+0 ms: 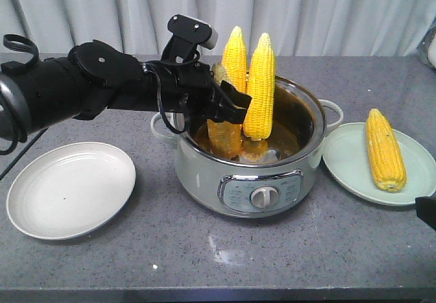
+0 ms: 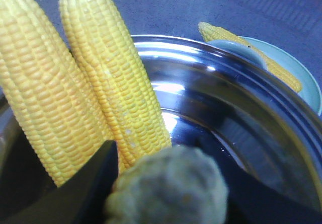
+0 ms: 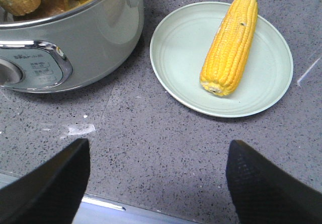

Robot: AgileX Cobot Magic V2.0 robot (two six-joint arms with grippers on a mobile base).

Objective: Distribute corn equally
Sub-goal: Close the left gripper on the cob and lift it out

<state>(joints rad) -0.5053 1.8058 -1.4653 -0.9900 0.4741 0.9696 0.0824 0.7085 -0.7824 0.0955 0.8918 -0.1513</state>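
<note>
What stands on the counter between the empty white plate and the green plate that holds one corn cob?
The electric pot, with corn cobs standing upright inside it. The exterior front view shows this.

The corn [image 1: 260, 88] is bright yellow, its kernels in tidy rows, paler at the tips. The pot [image 1: 204, 173] is pale grey-green, with a chrome rim and control panel [image 1: 262, 193]. One plate [image 1: 68, 190] is off-white and the other plate [image 3: 271, 78] is pale green. The desk [image 3: 166, 153] is grey and finely speckled. The arm [image 1: 61, 88] is black.
</note>
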